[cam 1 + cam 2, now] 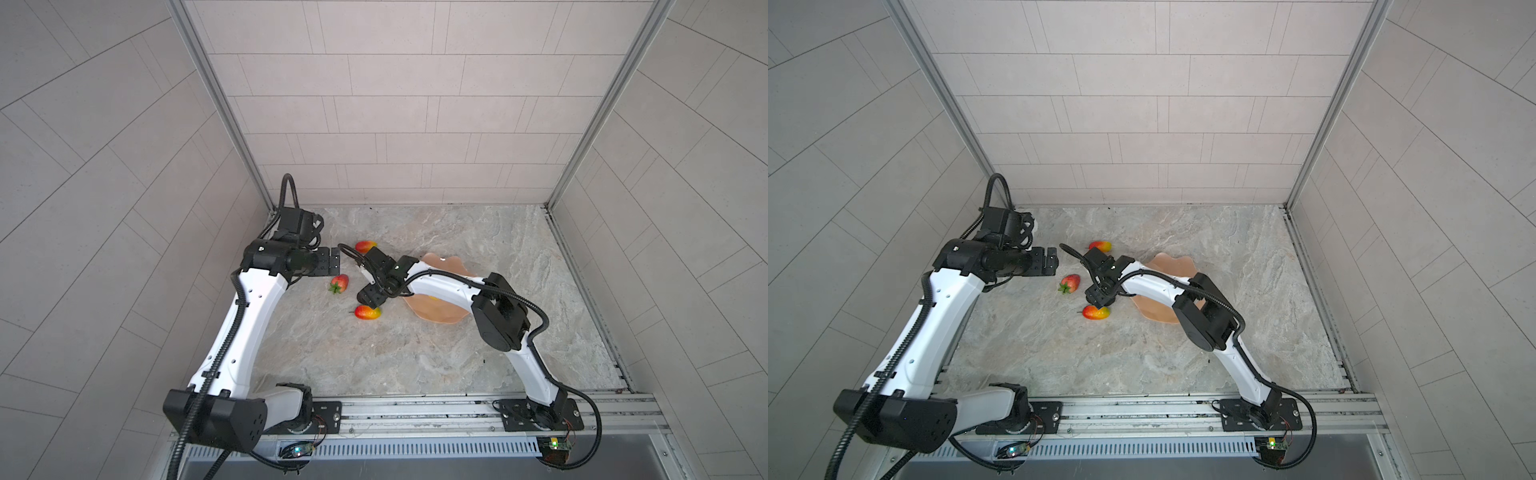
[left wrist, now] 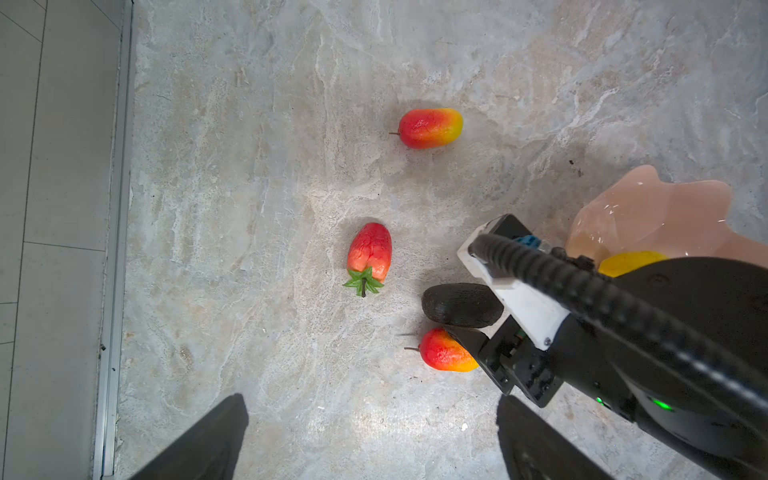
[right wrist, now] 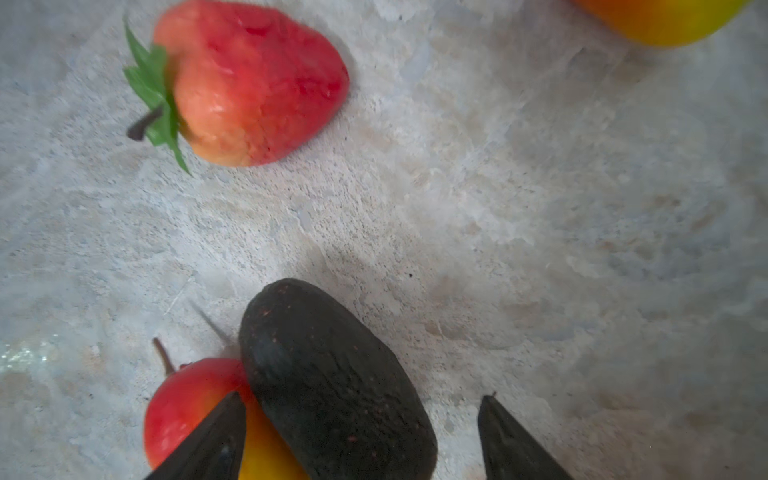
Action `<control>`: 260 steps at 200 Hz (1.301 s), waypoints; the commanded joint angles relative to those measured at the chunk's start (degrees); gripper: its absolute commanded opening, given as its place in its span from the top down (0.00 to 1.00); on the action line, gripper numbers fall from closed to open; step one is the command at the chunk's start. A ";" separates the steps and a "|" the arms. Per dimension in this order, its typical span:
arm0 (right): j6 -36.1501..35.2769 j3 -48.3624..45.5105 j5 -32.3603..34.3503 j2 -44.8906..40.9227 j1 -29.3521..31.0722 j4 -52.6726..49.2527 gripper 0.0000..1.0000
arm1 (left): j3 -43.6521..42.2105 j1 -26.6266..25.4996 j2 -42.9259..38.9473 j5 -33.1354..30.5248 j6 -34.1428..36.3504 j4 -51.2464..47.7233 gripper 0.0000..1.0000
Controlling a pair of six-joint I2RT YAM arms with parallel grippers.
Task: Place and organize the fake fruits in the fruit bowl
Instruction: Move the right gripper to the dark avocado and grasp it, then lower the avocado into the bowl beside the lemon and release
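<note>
My right gripper point(image 3: 361, 436) is open and straddles a dark avocado point(image 3: 332, 382) lying on the stone table; a gap shows between the fruit and one finger. The avocado point(image 2: 457, 304) touches a red-orange mango point(image 2: 444, 351), which is also in both top views point(image 1: 368, 312). A strawberry point(image 1: 339, 284) lies to the left, and a second mango point(image 1: 365, 246) lies farther back. The pink fruit bowl point(image 1: 440, 262) sits under the right arm, with a yellow citrus point(image 2: 627, 262) in it. My left gripper point(image 2: 370, 440) hangs open above bare table, holding nothing.
The right arm point(image 1: 440, 286) stretches across the bowl and hides part of it in both top views. A tiled wall and metal rail point(image 2: 112, 249) run along the table's left edge, close to the left arm point(image 1: 249, 307).
</note>
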 commanded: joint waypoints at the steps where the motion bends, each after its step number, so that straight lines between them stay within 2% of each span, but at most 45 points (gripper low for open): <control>1: 0.71 1.03 -0.81 1.48 0.32 0.27 0.26 | 0.20 -0.22 -0.40 -1.20 0.45 -1.59 0.00; 17: 0.81 2.25 -0.37 2.86 0.21 -0.05 0.32 | 0.14 -0.15 -0.22 -0.90 0.45 -1.58 0.00; 44: 0.58 4.77 -0.12 4.04 0.21 -1.07 0.57 | 0.11 -0.19 -0.22 -0.94 0.45 -1.58 0.00; 55: 0.37 5.63 0.12 3.84 0.21 -1.56 0.64 | 0.02 -0.24 -0.34 -1.00 0.45 -1.58 0.00; 93: -1.32 8.41 1.86 -0.27 0.21 -5.27 0.83 | -0.21 -0.22 -0.44 -1.00 0.52 -1.58 0.00; 138: -3.49 6.26 4.87 -9.85 -0.96 -9.72 0.85 | -0.56 -0.22 -0.22 -0.55 0.36 -1.15 0.00; 188: -2.49 -9.84 10.22 -19.98 -3.16 -8.91 0.85 | -1.33 -0.21 0.02 0.18 0.03 -0.29 0.00; 224: -0.31 -19.89 11.89 -23.05 -4.42 -6.53 0.85 | -1.56 -0.38 0.22 0.51 -0.11 -0.15 0.00; 260: 0.69 -24.87 12.11 -23.57 -4.89 -4.56 0.83 | -1.54 -0.50 0.02 0.35 -0.17 -0.18 0.00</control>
